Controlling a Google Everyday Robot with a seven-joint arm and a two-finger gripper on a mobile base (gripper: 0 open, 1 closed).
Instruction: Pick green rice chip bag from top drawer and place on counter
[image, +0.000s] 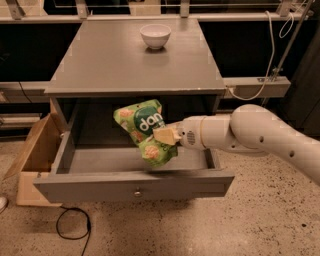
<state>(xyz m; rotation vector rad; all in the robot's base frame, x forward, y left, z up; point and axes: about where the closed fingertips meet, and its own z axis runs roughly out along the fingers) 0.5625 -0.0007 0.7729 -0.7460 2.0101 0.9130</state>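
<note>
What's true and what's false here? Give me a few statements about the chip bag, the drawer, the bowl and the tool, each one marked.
1. The tool is shut on the light-green foil chip bag. True.
2. The bag lies flat on the drawer floor. False: it hangs in the air over the wide grey wooden drawer, below the counter's edge.
3. The drawer is pulled open. True.
4. The tool is above the flat grey counter, beside the bowl. False: it is in front of the cabinet, over the open drawer, well away from the white round bowl, which stands near the counter's far edge.
5. A tan cardboard box sits on the floor beside the drawer. True.
</note>
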